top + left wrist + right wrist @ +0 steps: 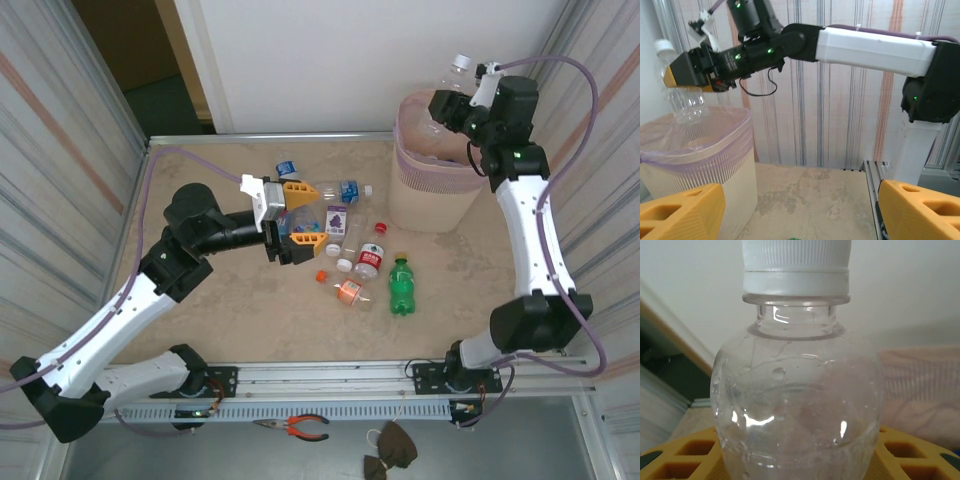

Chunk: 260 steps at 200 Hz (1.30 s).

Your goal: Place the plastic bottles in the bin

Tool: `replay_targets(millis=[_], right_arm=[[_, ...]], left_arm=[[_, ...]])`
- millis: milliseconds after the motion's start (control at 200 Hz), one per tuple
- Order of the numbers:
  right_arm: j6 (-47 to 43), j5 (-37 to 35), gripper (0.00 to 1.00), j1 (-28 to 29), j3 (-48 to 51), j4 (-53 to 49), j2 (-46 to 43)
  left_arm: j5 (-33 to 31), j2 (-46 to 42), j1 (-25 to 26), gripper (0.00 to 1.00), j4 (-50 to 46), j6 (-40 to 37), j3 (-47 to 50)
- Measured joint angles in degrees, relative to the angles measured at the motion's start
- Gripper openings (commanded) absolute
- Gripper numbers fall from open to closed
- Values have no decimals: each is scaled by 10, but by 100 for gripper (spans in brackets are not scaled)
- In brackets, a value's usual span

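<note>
The right gripper (455,108) is clamping a clear bottle (452,80) with a white cap, holding it cap-up just over the pink bin (432,195) at the far right of the table (215,170). The left gripper (303,213) is hovering with its fingers apart over the other bottles (370,258) lying scattered mid-table, a green bottle (401,285) among them.

The right gripper (455,108) and its clear bottle (452,78) fill the space over the bin (430,198), bottles (345,235) crowd the middle, and the near left table (235,315) is bare.
</note>
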State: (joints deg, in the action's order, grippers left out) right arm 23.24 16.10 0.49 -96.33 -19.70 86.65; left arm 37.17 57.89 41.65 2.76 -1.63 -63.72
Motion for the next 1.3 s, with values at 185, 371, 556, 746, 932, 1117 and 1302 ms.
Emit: replay_targets(millis=[185, 371, 556, 746, 932, 1117, 1302], right_arm=[[156, -18, 31, -16, 16, 34, 44], [313, -83, 31, -11, -25, -2, 100], [436, -151, 32, 9, -95, -78, 169], [532, -189, 33, 31, -165, -148, 219], [609, -198, 35, 33, -176, -174, 250], [658, -194, 36, 32, -177, -183, 295], [692, -192, 38, 32, -178, -186, 327]], left_arm=[[-5, -2, 0, 80, -1, 1, 2], [-14, -18, 0, 80, -11, 1, 14], [-24, -33, 0, 80, -17, -1, 17], [-30, -36, 0, 80, -22, -1, 19], [-40, -41, 0, 80, -34, -8, 26], [-45, -43, 0, 80, -47, -16, 26], [-56, -50, 0, 80, -56, -22, 26]])
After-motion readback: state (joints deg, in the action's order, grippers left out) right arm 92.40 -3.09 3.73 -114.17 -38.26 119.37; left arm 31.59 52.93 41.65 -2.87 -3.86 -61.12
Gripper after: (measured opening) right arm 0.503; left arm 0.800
